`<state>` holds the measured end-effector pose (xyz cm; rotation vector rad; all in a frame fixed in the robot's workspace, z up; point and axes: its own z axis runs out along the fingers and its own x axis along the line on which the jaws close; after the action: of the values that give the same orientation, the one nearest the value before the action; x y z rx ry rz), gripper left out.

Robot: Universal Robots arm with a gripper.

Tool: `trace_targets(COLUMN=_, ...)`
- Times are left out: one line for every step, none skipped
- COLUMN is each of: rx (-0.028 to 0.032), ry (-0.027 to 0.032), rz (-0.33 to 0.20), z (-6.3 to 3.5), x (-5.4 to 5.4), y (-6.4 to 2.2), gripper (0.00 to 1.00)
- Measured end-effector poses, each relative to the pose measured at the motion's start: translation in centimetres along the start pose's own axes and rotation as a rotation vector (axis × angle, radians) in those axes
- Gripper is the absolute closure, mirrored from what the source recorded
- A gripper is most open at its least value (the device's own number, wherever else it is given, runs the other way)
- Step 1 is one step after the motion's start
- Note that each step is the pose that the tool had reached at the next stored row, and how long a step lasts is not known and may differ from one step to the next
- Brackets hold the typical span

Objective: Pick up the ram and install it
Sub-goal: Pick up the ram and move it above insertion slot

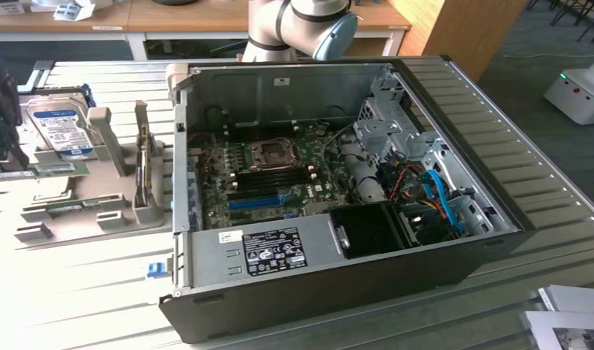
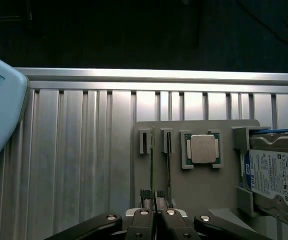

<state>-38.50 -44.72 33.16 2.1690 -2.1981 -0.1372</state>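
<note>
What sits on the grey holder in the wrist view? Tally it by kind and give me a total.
RAM stick, on edge: 2
Processor chip: 1
Hard drive: 1
Total: 4

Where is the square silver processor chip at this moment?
In the wrist view, the processor chip lies flat in a recess of the grey holder, between the ram slots and the blue-labelled hard drive.
</note>
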Motion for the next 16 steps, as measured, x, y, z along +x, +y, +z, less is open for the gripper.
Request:
trace_targets(rx=0.0, ry=0.0, rz=0.0, z=-0.16, x=0.0, y=0.01, gripper=0.88)
trace_targets(rx=0.0, ry=0.0, rz=0.0, z=-0.32, x=0.0, y=0.03, gripper=0.88)
trace_targets(rx=0.0, ry=-0.0001, rz=0.0, z=-0.48, x=0.0, y=0.05, gripper=0.88)
trace_targets(rx=-0.0001, ry=0.0, rz=0.0, z=-0.65, x=0.0, y=0.06, gripper=0.88)
trace_targets(rx=-0.0001, ry=0.0, rz=0.0, z=-0.79, x=0.0, y=0.08, gripper=0.88)
trace_targets(rx=-0.0001, ry=0.0, rz=0.0, z=-0.94, x=0.0, y=0.09, gripper=0.88)
trace_targets(rx=0.0, ry=-0.0001, rz=0.0, z=-1.09, x=0.0, y=0.11, gripper=0.88)
trace_targets(rx=0.0, ry=0.0, rz=0.0, z=-1.25, x=0.0, y=0.12, gripper=0.88)
trace_targets(rx=-0.0001, ry=-0.0001, rz=0.0, z=-1.42, x=0.0, y=0.14, gripper=0.88)
trace_targets(rx=-0.0001, ry=0.0, rz=0.0, z=-1.57, x=0.0, y=0.15, gripper=0.88)
trace_targets(rx=-0.0002, ry=0.0, rz=0.0, z=-1.72, x=0.0, y=0.17, gripper=0.88)
trace_targets(rx=-0.0002, ry=0.0, rz=0.0, z=-1.88, x=-0.1, y=0.18, gripper=0.88)
trace_targets(rx=-0.0002, ry=0.0, rz=0.0, z=-2.03, x=-0.1, y=0.2, gripper=0.88)
trace_targets(rx=-0.0003, ry=0.0, rz=0.0, z=-2.18, x=-0.1, y=0.21, gripper=0.88)
trace_targets(rx=-0.0002, ry=-0.0001, rz=0.0, z=-2.31, x=-0.1, y=0.23, gripper=0.88)
trace_targets(rx=-0.0003, ry=0.0, rz=0.0, z=-2.45, x=-0.1, y=0.24, gripper=0.88)
